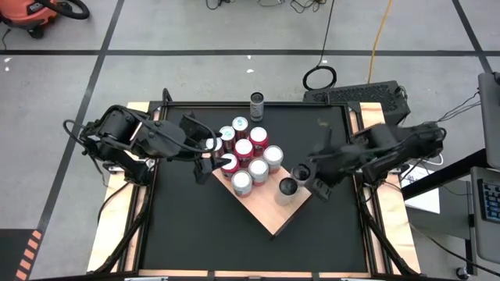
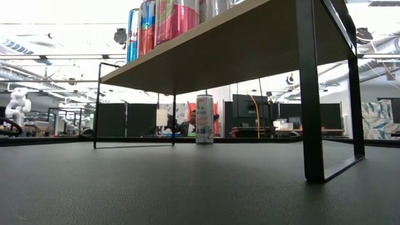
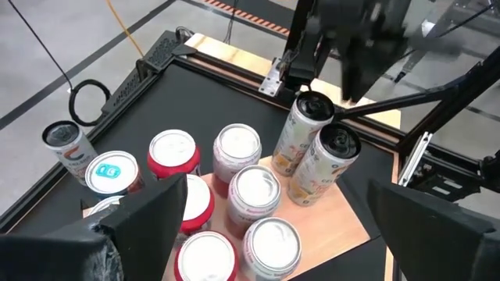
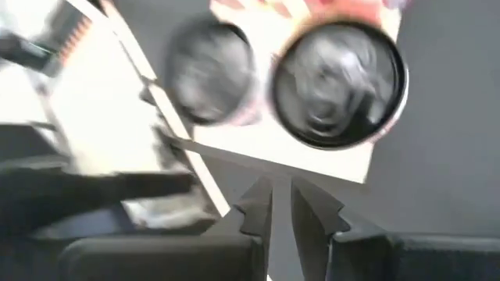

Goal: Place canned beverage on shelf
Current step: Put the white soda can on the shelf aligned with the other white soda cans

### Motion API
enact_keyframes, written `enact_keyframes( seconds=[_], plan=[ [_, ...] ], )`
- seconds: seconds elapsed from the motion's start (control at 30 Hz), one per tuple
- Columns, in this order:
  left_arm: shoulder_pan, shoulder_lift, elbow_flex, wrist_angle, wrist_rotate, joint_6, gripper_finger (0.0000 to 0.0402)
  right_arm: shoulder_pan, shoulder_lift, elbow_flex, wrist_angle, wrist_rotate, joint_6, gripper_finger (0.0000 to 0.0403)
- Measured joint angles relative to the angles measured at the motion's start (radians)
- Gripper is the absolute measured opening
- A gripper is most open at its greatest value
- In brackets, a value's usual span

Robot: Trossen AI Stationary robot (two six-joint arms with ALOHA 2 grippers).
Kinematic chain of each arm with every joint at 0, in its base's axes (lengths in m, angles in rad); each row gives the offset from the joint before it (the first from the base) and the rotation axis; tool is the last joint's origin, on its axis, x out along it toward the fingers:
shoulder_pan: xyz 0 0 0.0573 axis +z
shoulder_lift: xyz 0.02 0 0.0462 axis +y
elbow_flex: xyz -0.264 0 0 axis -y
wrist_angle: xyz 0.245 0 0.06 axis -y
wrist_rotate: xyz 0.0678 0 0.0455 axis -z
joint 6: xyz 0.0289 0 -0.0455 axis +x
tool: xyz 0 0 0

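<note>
Starting nearest the front edge of the bench (image 1: 187, 234), the shelf (image 1: 269, 215) sits turned like a diamond on the black top, one corner pointing forward. On its right-hand edge stand two cans with dark tops (image 1: 294, 180), upright and close to each other. Just beside them, off the shelf's right edge, hangs the right hand (image 4: 281, 204) — its fingers nearly pressed together, holding nothing; in its wrist view the two dark tops lie straight ahead of the fingertips. Across the shelf, the left hand (image 1: 212, 160) hovers at the left corner with fingers spread wide and empty, next to the packed group of red and white cans (image 1: 248, 156).

Farther back, one lone can (image 1: 257, 105) stands upright on the bench — just behind the shelf, near the far edge. It is the only can not yet shelved, so I judge the next pick turns on it: it lies beyond both hands, its long axis vertical, and the left hand, already open, looks a little nearer.
</note>
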Motion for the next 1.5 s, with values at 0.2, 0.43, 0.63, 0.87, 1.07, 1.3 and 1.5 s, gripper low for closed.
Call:
enact_keyframes(
  seconds=[0.2, 0.43, 0.63, 0.87, 1.07, 1.3, 1.5],
  plan=[
    [0.001, -0.023, 0.000, -0.026, -0.016, 0.016, 0.0396, -0.007, 0.025, 0.236, 0.008, 0.149, 0.010, 0.0027],
    [0.069, -0.037, 0.000, -0.027, -0.036, 0.054, 0.0396, -0.107, 0.056, 0.418, 0.031, 0.352, -0.177, 0.0027],
    [0.129, -0.037, 0.000, -0.030, -0.025, 0.047, 0.0396, -0.283, 0.064, 0.420, 0.125, 0.319, -0.464, 0.0027],
    [0.171, -0.044, 0.000, -0.015, -0.024, -0.026, 0.0396, -0.473, 0.084, 0.420, 0.165, 0.223, -0.727, 0.0027],
    [0.193, -0.043, 0.000, -0.015, -0.033, -0.035, 0.0396, -0.623, 0.125, 0.420, 0.172, 0.043, -0.944, 0.0027],
    [0.197, -0.043, 0.000, -0.017, -0.116, -0.054, 0.0396, -0.813, 0.197, 0.419, 0.181, -0.219, -1.153, 0.0027],
    [0.197, -0.043, 0.000, -0.018, -0.120, -0.067, 0.0396, -0.932, 0.314, 0.419, 0.200, -0.387, -1.265, 0.0027]
  ],
)
